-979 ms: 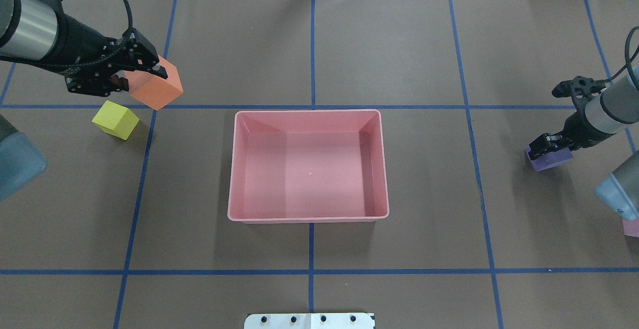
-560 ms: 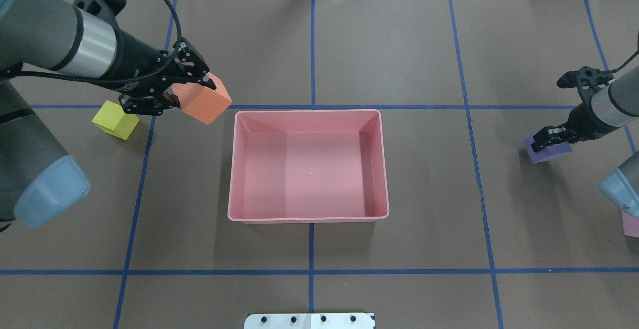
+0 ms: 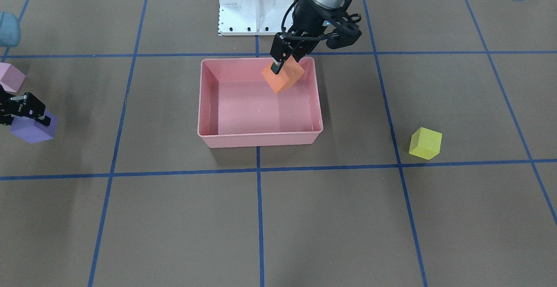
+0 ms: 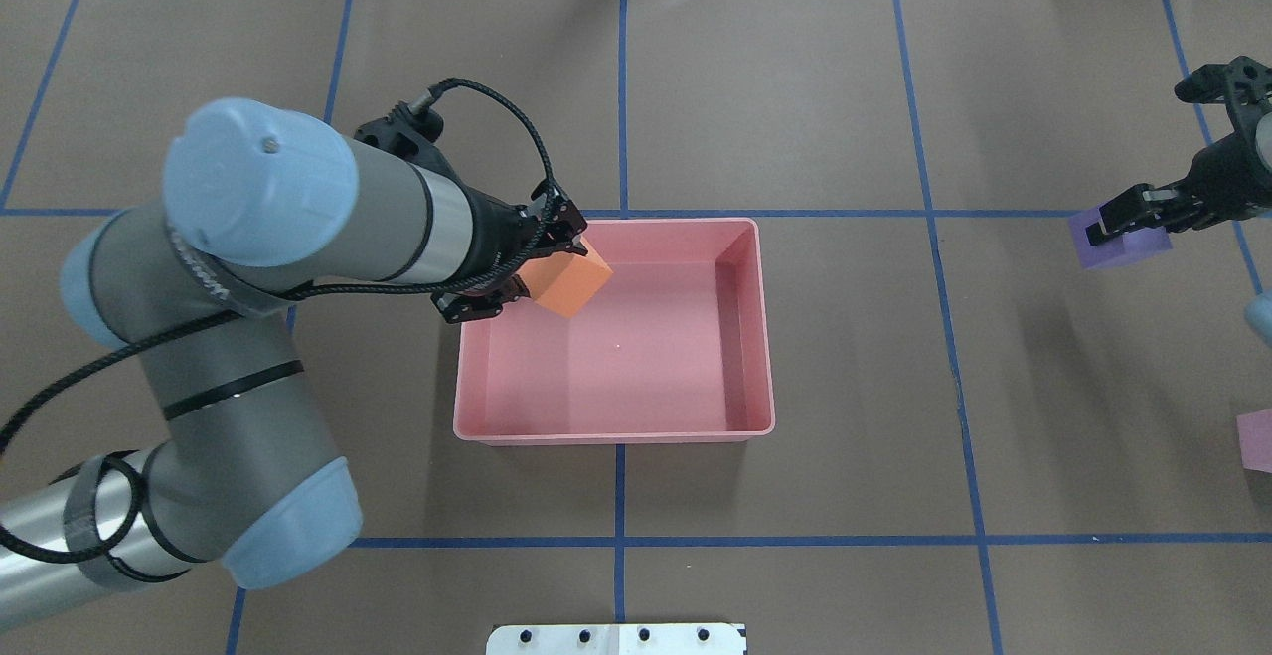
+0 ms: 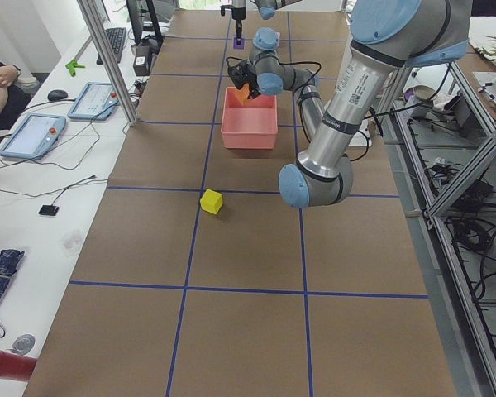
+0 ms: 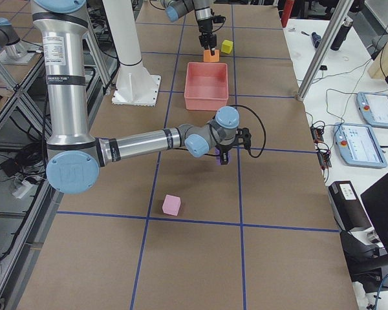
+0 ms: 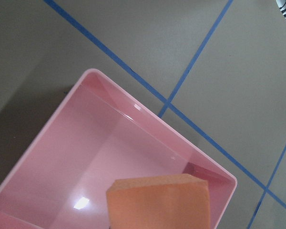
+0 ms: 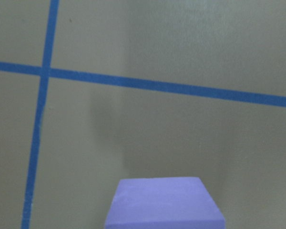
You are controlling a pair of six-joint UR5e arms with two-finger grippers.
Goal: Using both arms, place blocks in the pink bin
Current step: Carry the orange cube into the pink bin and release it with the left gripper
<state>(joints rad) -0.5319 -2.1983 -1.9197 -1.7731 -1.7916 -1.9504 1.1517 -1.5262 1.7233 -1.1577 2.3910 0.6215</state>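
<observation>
First, nearest the robot, we see the white pedestal base at the table's edge. Off to its right the pale pink cube sits on the brown table cover, apart from both grippers.

Further out, in the middle of the table, lies the pink bin. Over its left side hangs the left gripper, its jaws pressed onto two opposite faces of the orange cube and spread just the cube's width. We see the cube held tilted, one corner lowest, up in the air above the bin. The left wrist view looks past the cube's top face down onto the bin's glossy floor and one rounded corner, so cube and bin are apart.

Further still, well to the bin's left, the yellow-green cube stands on the table, just on the robot's side of a blue tape line and away from both grippers.

About as far out, on the opposite side and well to the bin's right, we find the right gripper pinching the purple cube. Its fingers clamp the cube's upper part from two sides and are no wider apart than the cube itself. The right wrist view shows the cube's top face at its lower edge, with the table cover and two crossing tape lines beyond. This cube is held up clear of the table.
</observation>
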